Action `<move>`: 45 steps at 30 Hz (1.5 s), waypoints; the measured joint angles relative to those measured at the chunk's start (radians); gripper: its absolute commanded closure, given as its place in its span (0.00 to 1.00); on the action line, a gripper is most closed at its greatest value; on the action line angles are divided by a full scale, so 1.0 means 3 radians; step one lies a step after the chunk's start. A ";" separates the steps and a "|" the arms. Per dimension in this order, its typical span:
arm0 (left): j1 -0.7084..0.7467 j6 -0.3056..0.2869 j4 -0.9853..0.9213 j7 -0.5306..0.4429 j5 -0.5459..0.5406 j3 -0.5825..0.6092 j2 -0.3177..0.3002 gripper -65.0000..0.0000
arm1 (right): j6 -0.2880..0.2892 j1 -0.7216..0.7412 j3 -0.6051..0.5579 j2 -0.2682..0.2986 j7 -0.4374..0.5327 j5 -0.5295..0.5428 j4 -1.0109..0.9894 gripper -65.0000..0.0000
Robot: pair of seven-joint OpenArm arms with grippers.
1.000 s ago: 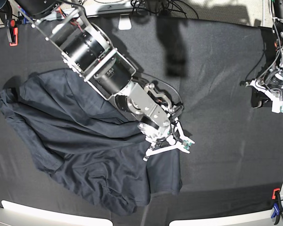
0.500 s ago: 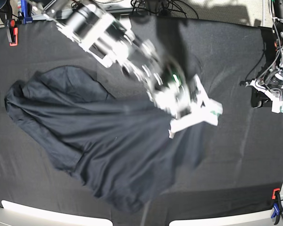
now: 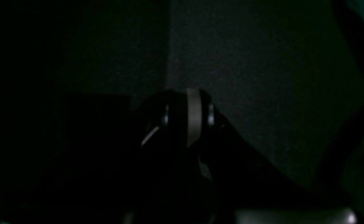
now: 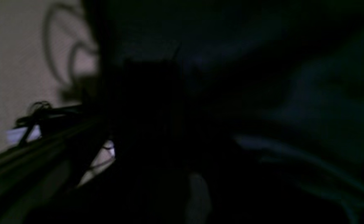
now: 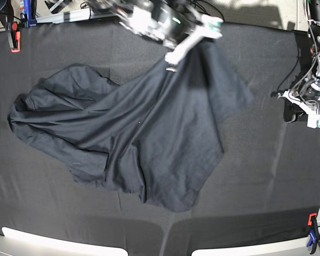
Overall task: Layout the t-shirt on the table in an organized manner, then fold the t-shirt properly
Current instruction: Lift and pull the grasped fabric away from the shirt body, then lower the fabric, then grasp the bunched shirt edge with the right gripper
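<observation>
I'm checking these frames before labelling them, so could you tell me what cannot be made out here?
- Right gripper, base view: motion-blurred, so its hold on the t-shirt is unclear.
- Right wrist view: nearly black and smeared.
- Left gripper, base view: too small to judge; the left wrist view is too dark.
- Collar and label: not visible among the folds.

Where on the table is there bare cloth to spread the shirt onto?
Bare black cloth table lies between the dark charcoal-grey t-shirt and the left gripper, and along the near white rim below the hem. The far left strip by the red clamp is free too. The centre and the right gripper are crowded.
</observation>
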 measured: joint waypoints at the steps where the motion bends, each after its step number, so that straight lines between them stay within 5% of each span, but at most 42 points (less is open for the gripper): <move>1: 0.0000 -0.0001 0.0000 0.0000 0.0000 0.0000 -0.0001 0.91 | -0.0001 -0.0038 0.0014 0.0034 -0.0001 -0.0015 0.0052 1.00; 9: 0.0000 0.0000 0.0000 0.0000 0.0000 0.0000 -0.0001 0.91 | 0.0004 -0.0136 0.0174 0.0088 0.0001 0.0018 0.0093 0.99; 15: 0.0000 0.0000 0.0000 0.0000 0.0000 0.0000 0.0000 0.91 | 0.0103 -0.0172 0.0493 -0.0090 0.0001 0.0178 0.0092 0.57; 24: 0.0000 0.0001 0.0000 0.0001 -0.0003 0.0000 -0.0001 0.91 | 0.0126 0.0089 0.1328 -0.0253 0.0003 0.0955 0.0098 0.56; 35: -0.0001 -0.0001 0.0000 0.0003 -0.0003 0.0000 0.0009 0.91 | 0.0036 0.0456 0.2949 -0.0272 0.0032 0.1493 -0.0032 0.56; 45: -0.0011 0.0003 0.0000 0.0005 0.0008 0.0000 0.0209 0.91 | 0.0043 0.1246 0.3731 -0.0290 0.0090 0.1672 -0.1813 0.56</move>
